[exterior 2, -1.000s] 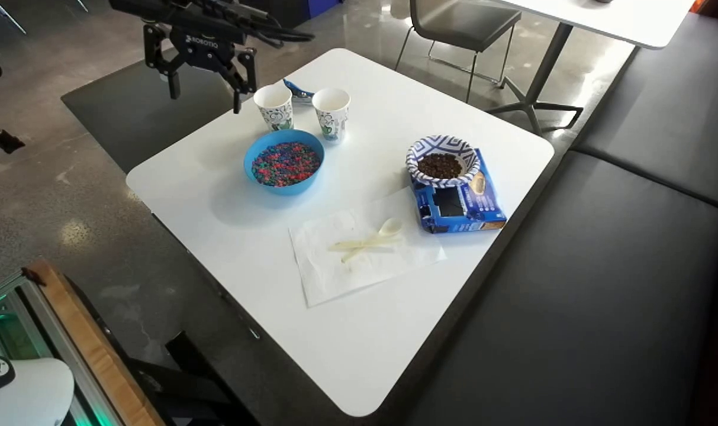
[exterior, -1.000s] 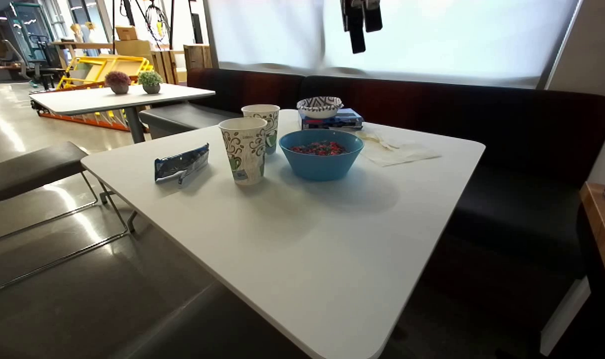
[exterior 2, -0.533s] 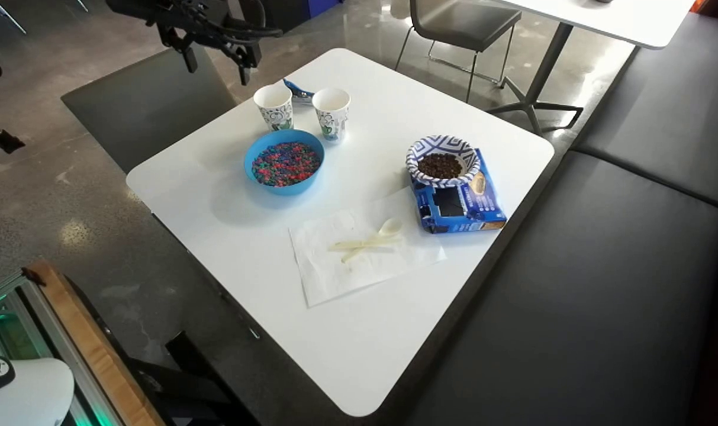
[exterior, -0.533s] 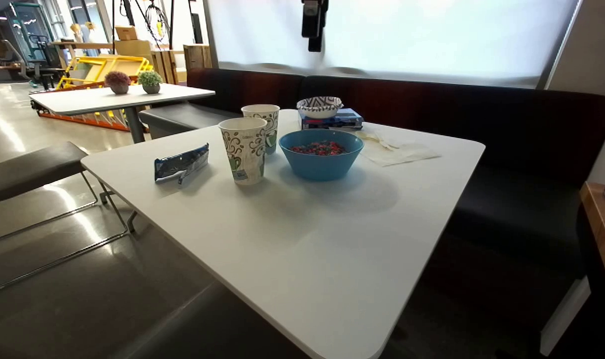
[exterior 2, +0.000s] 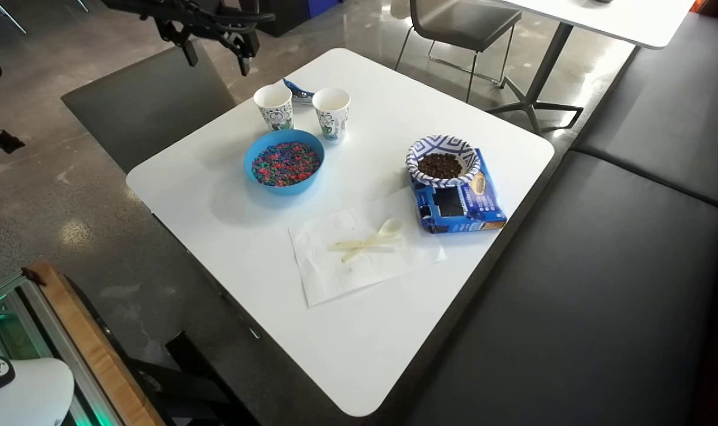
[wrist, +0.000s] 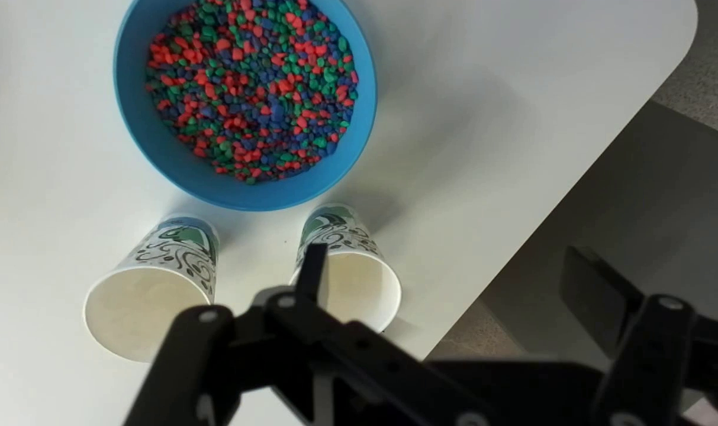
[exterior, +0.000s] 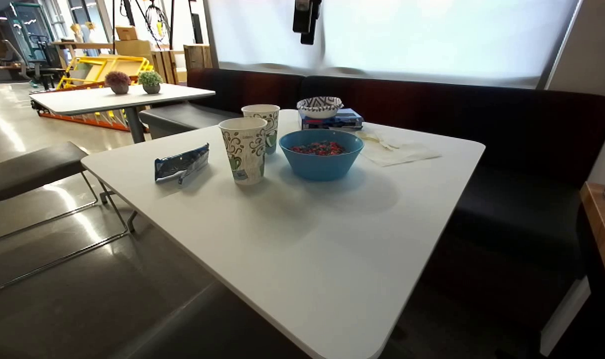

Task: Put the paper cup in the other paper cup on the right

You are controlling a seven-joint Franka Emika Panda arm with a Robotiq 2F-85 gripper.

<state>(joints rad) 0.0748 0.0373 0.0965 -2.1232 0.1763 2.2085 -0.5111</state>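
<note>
1. Currently, the gripper (exterior 2: 218, 59) is hanging well above the table (exterior 2: 359, 355), showing in an exterior view past the edge opposite the bench (exterior 2: 589, 296); its fingers (wrist: 312, 269) are standing wide apart.
2. The paper cup (exterior 2: 274, 109) is standing upright near that edge, just beside the blue bowl (exterior: 322, 167); in the wrist view one finger is partly covering it.
3. The other paper cup (exterior 2: 332, 115) is standing upright next to it, farther in from that edge; a narrow gap is showing between the two.
4. The blue bowl is holding small red, green and blue bits (wrist: 252, 94); a blue wrapper (exterior: 182, 162) is lying near the cups, toward the table's left corner in an exterior view.
5. Near the edge beside the bench, a patterned bowl (exterior: 318, 110) is sitting on a blue box (exterior 2: 483, 207), holding dark brown pieces (exterior 2: 440, 166); a white napkin (exterior 2: 317, 284) is lying just beside the box; on it a pale spoon (exterior 2: 390, 226) is crossing another pale utensil (exterior 2: 350, 244).
</note>
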